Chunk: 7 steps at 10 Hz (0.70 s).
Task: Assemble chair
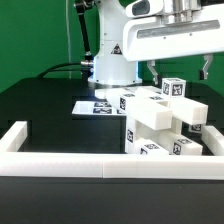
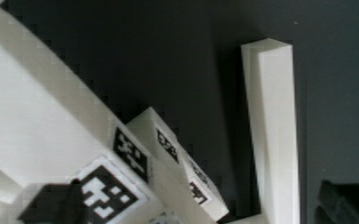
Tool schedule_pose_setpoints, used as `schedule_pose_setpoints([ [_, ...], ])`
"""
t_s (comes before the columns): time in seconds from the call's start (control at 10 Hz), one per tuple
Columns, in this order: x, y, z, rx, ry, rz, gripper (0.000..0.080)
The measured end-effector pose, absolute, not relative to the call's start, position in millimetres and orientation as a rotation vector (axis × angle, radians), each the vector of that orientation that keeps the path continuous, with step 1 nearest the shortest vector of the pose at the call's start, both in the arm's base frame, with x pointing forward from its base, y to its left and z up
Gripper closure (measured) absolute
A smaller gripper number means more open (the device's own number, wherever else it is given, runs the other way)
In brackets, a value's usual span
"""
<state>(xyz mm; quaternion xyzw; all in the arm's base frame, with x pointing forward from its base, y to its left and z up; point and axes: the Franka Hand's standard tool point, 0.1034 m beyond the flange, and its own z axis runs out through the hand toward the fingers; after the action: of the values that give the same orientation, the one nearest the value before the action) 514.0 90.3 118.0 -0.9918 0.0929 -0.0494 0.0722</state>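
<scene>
Item: chair (image 1: 163, 125), partly assembled white tagged blocks, stacked at the exterior view's right, against the white border rail (image 1: 90, 166). Gripper (image 1: 178, 72): fingers apart, nothing held, poised just above the stack. Recommended handling: descent is kept centred over the top block; closure is delayed until both fingers straddle it squarely.

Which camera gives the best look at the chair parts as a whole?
The exterior view: it shows the chair parts as one stacked white cluster with tags, inside the border rail. The wrist view catches only cropped close-ups of a tagged part and a white bar.
</scene>
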Motion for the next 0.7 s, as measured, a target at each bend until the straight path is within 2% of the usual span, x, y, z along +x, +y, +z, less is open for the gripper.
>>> schedule_pose_setpoints([
  [0.2, 502, 105, 124.1, -3.025, 0.164, -0.158, 0.0150],
  [0.3, 497, 112, 120.1, -3.027, 0.174, -0.164, 0.0150],
  [0.5, 485, 133, 100.9, -3.025, 0.172, -0.171, 0.0150],
  [0.7, 484, 134, 96.1, -3.027, 0.170, -0.166, 0.0150],
])
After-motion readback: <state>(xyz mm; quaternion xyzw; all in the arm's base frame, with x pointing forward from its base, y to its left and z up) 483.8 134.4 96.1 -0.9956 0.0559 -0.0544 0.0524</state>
